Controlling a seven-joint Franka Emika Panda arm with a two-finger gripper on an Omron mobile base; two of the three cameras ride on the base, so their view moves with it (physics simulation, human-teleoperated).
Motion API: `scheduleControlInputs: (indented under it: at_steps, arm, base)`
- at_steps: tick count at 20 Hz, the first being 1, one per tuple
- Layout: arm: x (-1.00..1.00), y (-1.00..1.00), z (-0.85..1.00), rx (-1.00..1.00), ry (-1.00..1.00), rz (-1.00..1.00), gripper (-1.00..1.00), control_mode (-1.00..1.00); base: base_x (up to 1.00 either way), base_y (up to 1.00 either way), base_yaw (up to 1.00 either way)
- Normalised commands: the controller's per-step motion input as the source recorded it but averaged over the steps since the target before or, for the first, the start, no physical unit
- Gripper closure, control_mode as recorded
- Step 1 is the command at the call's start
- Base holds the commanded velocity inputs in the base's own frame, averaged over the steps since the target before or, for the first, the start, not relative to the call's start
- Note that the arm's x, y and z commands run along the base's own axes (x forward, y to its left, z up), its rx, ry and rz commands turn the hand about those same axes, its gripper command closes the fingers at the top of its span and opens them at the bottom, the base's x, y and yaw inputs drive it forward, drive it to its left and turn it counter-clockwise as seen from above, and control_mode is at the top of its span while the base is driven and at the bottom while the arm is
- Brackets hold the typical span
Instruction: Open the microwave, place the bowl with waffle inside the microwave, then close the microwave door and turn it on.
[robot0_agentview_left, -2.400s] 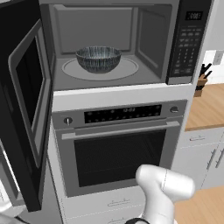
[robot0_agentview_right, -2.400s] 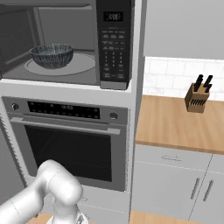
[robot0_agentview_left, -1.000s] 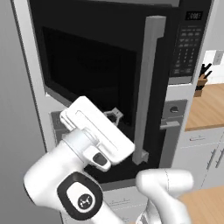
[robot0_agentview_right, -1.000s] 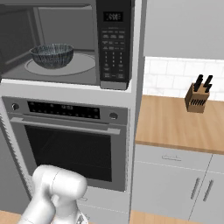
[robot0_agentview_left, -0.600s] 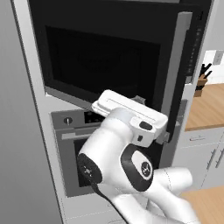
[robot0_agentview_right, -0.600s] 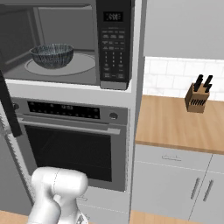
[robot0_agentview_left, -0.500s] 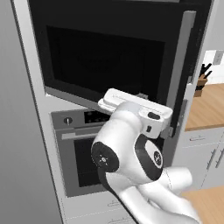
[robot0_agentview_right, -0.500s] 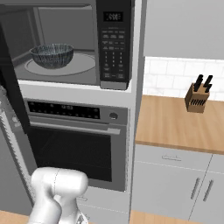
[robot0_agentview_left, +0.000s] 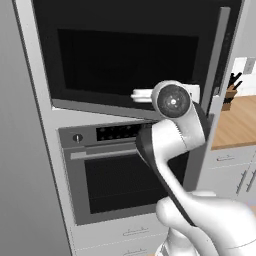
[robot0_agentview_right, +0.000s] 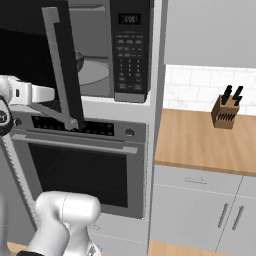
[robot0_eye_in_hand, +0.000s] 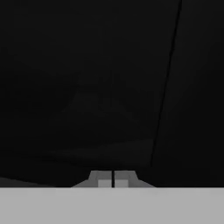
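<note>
While microwave door (robot0_agentview_right: 35, 65) hides most of bowl (robot0_agentview_right: 80, 59) | hand (robot0_eye_in_hand: 113, 180) pinched together, empty | dark blur ahead

i was looking at a home kitchen, a rendered one. a built-in microwave (robot0_agentview_right: 131, 47) sat stacked above a steel-fronted wall oven (robot0_agentview_right: 80, 167) in a tall grey cabinet. to the right ran a wooden bench (robot0_agentview_right: 205, 140) over grey drawers (robot0_agentview_right: 200, 215), with a knife block (robot0_agentview_right: 225, 113) against a white tiled backsplash (robot0_agentview_right: 195, 90).
</note>
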Motion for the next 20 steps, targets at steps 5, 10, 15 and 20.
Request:
scheduleControlInputs:
  at_steps: [5,10,15,20]
  arm:
    - [1.00,0.00,0.00,0.04,0.13,0.40,1.00,-1.00]
    - [0.92,0.00,-0.11,0.01,0.03,0.37,1.00,-1.00]
    - [0.86,0.00,-0.52,0.00,0.00,0.23,1.00,-1.00]
    - [1.00,0.00,-0.54,0.00,0.01,0.19,1.00,-1.00]
  base:
    - [0.00,0.00,0.00]
    - [0.00,0.00,0.00]
    - [0.00,0.00,0.00]
    - [0.00,0.00,0.00]
